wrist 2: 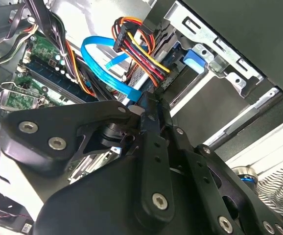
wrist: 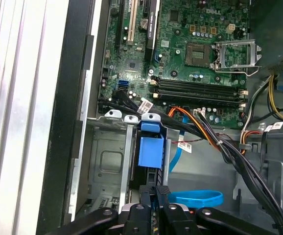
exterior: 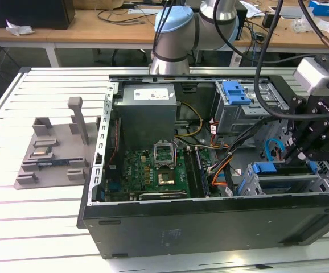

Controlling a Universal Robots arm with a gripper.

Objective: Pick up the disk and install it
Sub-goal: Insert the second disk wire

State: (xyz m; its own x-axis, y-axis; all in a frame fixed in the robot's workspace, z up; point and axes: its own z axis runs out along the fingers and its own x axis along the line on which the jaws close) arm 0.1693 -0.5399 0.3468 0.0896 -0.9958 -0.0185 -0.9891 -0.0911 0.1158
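Note:
The disk (wrist: pixel 150 149) stands on edge in a slot of the silver drive cage (wrist: pixel 107 161), at the front corner of the open computer case. Its blue rail end faces up and also shows in the exterior view as the disk (exterior: pixel 264 168). My gripper (wrist: pixel 156 193) hangs directly over the disk's other end. Its black fingers (wrist: pixel 166 192) are apart, with the tips at the disk's top edge. In the exterior view my gripper (exterior: pixel 299 152) reaches down into the cage from the exterior view's right. In the second wrist view the tips show near the middle.
The motherboard (exterior: pixel 153 168) lies in the middle of the case. The grey power supply (exterior: pixel 148 111) and a ribbed blue latch (exterior: pixel 235 91) sit at the back. Coloured cables (wrist: pixel 205 132) and a blue data cable (wrist: pixel 198 197) run close beside the cage. A grey fixture (exterior: pixel 53 151) stands outside the case.

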